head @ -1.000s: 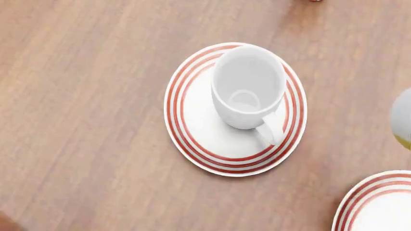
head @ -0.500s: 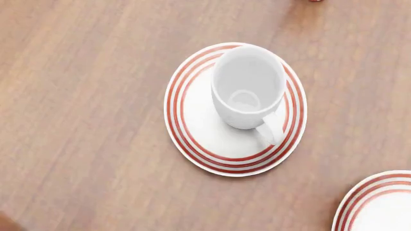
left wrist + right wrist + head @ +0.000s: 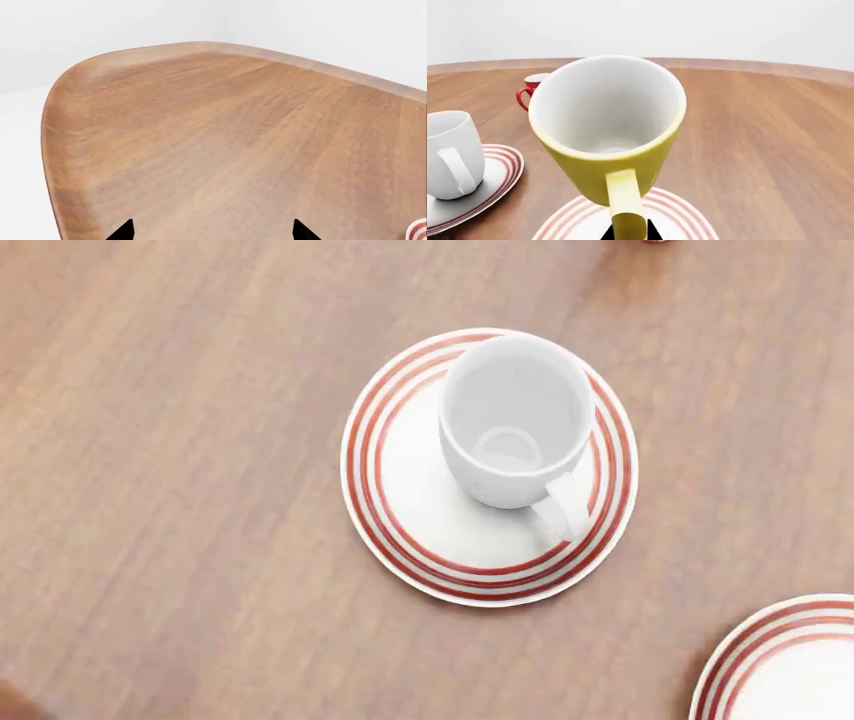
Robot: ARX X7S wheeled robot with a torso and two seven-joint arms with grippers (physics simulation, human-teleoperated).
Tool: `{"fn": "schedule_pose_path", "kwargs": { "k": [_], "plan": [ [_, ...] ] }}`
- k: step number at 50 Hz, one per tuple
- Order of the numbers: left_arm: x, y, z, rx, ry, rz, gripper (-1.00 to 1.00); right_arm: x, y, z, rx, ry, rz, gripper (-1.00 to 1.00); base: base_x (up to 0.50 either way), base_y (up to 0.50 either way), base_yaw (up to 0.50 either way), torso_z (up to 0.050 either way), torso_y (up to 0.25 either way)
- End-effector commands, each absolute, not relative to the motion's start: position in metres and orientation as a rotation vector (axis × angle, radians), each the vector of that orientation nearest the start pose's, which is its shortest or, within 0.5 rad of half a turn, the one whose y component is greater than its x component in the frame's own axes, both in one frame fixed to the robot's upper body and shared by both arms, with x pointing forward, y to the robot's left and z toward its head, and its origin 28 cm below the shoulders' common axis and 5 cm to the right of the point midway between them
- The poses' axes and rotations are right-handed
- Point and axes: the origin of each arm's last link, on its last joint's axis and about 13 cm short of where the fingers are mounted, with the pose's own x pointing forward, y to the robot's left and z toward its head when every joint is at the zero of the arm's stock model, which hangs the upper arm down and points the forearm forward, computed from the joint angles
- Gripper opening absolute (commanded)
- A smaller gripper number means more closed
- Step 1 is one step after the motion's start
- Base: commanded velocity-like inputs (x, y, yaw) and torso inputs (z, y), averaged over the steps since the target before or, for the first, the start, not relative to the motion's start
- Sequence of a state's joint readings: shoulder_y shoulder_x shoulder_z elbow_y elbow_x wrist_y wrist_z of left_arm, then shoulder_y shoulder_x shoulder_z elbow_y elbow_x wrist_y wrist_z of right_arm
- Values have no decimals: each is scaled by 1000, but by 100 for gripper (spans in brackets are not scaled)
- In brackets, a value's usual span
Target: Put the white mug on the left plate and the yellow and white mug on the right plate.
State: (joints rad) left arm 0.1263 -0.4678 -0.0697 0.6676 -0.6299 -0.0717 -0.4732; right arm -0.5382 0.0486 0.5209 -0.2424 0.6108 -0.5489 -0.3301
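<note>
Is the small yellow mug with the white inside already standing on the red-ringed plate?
No; the right wrist view shows the yellow mug tilted in the air above the red-ringed plate.

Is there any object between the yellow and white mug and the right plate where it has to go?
Nothing visible. In the right wrist view the yellow and white mug hangs tilted above the right plate, whose visible surface is bare. The white mug and red mug stand aside.

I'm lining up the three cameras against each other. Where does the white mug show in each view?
Head view: the white mug stands on the left plate, just right of centre, handle toward the camera.
Right wrist view: the white mug is at the left edge, on the left plate, beside the held yellow and white mug.
Left wrist view: not in it.
Shared landmark: the red-ringed left plate.
</note>
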Motion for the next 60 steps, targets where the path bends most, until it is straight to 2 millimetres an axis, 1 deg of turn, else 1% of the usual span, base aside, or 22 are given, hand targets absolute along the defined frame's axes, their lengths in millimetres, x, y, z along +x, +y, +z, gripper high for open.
{"fn": "schedule_pose_path", "kwargs": {
  "k": [1, 17, 21, 30, 51, 56, 60],
  "plan": [
    [171, 261, 141, -230, -364, 179, 100, 53, -217, 23, 151, -414, -317, -100, 0, 0, 0, 0, 0],
    [170, 262, 142, -232, -366, 177, 100, 76, -218, 5, 185, -357, -311, -100, 0, 0, 0, 0, 0],
    [169, 262, 142, -233, -366, 179, 100, 83, -221, -4, 201, -342, -316, -100, 0, 0, 0, 0, 3],
    [169, 262, 141, -232, -364, 180, 100, 92, -221, -9, 215, -310, -315, -100, 0, 0, 0, 0, 0],
    [168, 263, 142, -234, -370, 179, 100, 96, -216, -15, 217, -270, -260, -100, 0, 0, 0, 0, 0],
    [163, 264, 146, -237, -385, 178, 100, 98, -216, -18, 220, -261, -259, -100, 0, 0, 0, 0, 0],
    [164, 265, 146, -238, -384, 180, 100, 100, -216, -18, 222, -257, -259, -100, 0, 0, 0, 0, 0]
  ]
}}
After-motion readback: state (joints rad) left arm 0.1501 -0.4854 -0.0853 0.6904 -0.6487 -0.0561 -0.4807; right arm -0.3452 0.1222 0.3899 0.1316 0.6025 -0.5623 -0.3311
